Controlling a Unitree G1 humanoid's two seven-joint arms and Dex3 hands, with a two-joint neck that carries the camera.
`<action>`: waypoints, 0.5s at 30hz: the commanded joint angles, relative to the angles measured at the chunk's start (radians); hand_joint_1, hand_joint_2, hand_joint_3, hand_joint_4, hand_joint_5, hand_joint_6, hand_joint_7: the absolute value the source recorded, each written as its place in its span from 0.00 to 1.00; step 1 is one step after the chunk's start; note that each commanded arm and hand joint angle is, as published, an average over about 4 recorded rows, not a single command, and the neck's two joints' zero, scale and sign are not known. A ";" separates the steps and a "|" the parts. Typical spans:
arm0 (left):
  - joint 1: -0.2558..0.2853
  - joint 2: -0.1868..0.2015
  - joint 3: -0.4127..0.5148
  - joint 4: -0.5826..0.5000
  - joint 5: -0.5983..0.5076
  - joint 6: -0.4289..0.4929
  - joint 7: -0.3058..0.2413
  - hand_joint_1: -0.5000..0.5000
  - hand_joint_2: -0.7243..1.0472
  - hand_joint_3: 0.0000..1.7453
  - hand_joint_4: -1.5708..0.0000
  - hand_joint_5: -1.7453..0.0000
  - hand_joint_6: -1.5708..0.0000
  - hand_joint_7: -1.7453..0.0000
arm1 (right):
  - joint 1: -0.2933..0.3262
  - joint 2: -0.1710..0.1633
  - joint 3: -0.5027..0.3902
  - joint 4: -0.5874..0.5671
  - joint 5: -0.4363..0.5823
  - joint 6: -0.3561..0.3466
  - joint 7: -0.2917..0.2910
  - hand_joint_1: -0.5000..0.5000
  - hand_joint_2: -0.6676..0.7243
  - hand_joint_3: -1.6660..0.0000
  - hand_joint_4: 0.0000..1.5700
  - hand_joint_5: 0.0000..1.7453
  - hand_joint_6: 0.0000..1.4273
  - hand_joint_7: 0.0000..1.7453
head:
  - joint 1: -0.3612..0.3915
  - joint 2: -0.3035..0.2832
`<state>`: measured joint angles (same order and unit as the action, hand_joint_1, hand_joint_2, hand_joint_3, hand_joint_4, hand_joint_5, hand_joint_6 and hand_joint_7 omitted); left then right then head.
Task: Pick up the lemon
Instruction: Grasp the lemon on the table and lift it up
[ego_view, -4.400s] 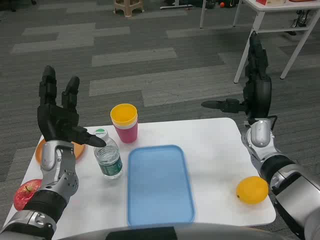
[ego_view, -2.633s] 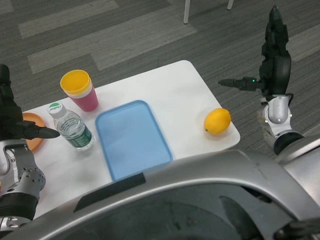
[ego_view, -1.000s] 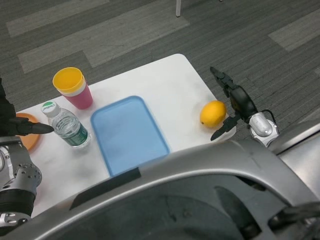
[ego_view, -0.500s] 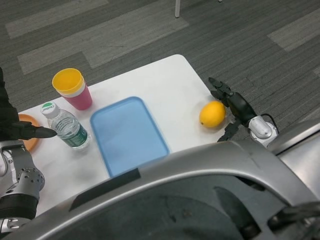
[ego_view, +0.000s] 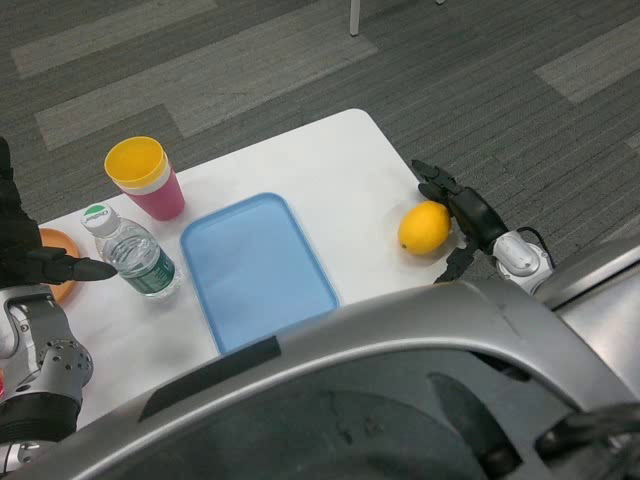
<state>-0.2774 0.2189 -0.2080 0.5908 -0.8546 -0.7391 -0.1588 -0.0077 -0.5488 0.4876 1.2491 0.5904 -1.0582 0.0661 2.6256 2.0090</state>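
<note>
Yellow lemon (ego_view: 424, 227) just beside right hand's (ego_view: 464, 215) open fingers (ego_view: 432, 180).

head view | steep downward | table (ego_view: 330, 160) mid-range | left edge probably cropped

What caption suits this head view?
Right hand opens beside the lemon at the white table's edge, not yet gripping.

right hand (ego_view: 468, 215) lowered beside lemon (ego_view: 424, 227); fingers (ego_view: 432, 180) now cupping, open
</note>
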 joint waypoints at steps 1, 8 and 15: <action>0.004 0.003 0.002 -0.006 0.003 0.003 -0.002 0.24 0.05 0.05 1.00 0.59 0.98 0.92 | 0.003 0.016 0.012 0.011 -0.001 0.031 0.009 0.04 0.68 0.93 0.44 0.24 0.00 0.00 | 0.000 -0.002; 0.004 0.005 0.002 -0.006 0.003 0.003 -0.002 0.24 0.05 0.04 1.00 0.59 0.98 0.92 | -0.004 0.018 0.016 0.019 -0.001 0.038 0.009 0.04 0.62 0.95 0.50 0.29 0.00 0.05 | -0.001 -0.009; 0.003 0.007 0.001 -0.006 0.003 0.003 -0.001 0.24 0.05 0.05 1.00 0.59 0.98 0.92 | -0.014 0.018 0.022 0.027 -0.001 0.052 0.023 0.08 0.40 0.88 0.65 0.46 0.20 0.33 | -0.008 -0.021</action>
<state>-0.2768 0.2189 -0.2082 0.5901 -0.8546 -0.7391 -0.1588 -0.0292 -0.5459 0.4943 1.2634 0.5951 -1.0442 0.0676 2.6195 1.9905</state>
